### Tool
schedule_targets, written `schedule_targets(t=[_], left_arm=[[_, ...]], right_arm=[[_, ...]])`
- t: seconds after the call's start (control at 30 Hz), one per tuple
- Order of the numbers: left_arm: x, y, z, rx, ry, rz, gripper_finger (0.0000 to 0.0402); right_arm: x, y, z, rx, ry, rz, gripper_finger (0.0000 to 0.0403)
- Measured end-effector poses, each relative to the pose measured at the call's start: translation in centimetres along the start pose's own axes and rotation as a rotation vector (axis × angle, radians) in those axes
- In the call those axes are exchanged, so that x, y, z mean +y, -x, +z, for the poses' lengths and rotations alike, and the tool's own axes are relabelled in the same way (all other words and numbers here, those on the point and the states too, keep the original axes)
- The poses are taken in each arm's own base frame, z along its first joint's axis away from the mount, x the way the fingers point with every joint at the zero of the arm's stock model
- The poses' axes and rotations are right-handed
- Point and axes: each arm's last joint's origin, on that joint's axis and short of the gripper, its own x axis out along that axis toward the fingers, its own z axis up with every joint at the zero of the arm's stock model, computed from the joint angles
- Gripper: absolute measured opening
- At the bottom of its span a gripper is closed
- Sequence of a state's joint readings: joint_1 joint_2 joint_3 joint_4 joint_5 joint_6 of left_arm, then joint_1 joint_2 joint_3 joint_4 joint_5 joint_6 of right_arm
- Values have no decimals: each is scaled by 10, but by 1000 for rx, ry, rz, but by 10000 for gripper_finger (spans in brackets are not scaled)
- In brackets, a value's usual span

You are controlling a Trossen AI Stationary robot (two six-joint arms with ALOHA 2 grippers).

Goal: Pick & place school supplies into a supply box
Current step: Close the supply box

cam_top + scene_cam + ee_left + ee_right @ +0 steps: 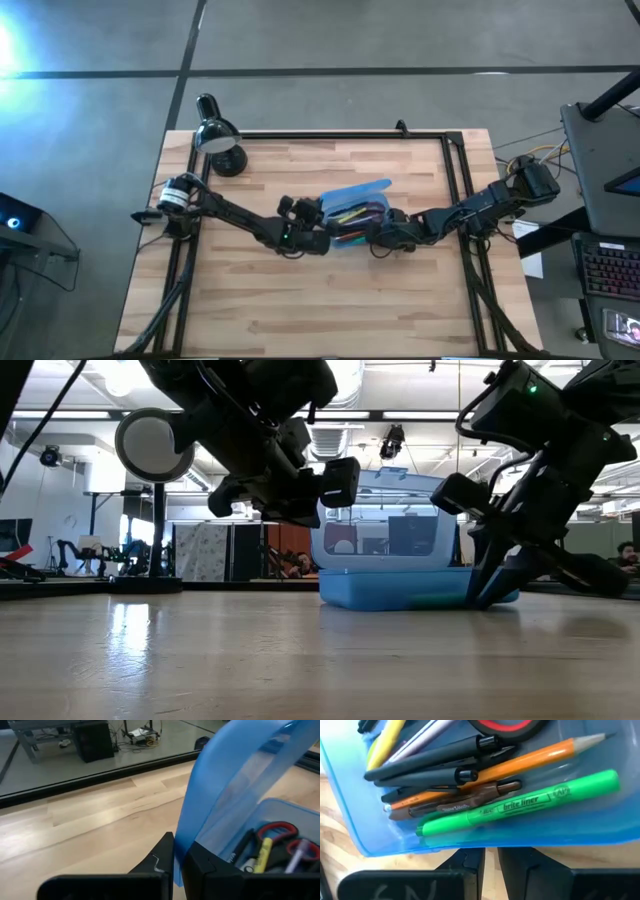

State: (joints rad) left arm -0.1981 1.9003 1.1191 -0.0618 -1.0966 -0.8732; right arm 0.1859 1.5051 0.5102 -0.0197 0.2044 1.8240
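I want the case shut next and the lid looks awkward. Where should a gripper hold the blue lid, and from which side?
Probably the lid's free long edge, approached from the left gripper's side. The lid stands raised above the supply box, hinged along the far long wall, so its thin upper edge is exposed; the left wrist view already shows a lid edge in the narrow gap between that gripper's dark fingers.

This is a robotics lab or workshop. A wooden desk point(320, 300) in a black metal frame stands on a bare grey concrete floor point(330, 40). Off the desk's right edge, loose cables point(535, 152) run to a keyboard point(610, 270). Beyond the desk, the low view shows an open hall with ceiling strip lights point(420, 380), exposed ducts, partition screens point(205, 550) and more equipment on benches. A black lamp point(215, 135) stands at the desk's far left corner.
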Motion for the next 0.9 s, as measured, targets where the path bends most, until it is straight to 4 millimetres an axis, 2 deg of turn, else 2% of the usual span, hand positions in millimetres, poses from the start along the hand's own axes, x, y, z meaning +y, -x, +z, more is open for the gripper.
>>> schedule_targets(t=[0.7,0.8,0.9], left_arm=[[-12,20,-6,40,58,-132,4],[-11,19,-8,44,53,-134,17],[-11,19,-10,60,46,-151,48]], right_arm=[[-2,-1,3,-37,24,-4,47],[-2,-1,3,-37,24,-4,47],[-2,-1,3,-38,24,-4,47]])
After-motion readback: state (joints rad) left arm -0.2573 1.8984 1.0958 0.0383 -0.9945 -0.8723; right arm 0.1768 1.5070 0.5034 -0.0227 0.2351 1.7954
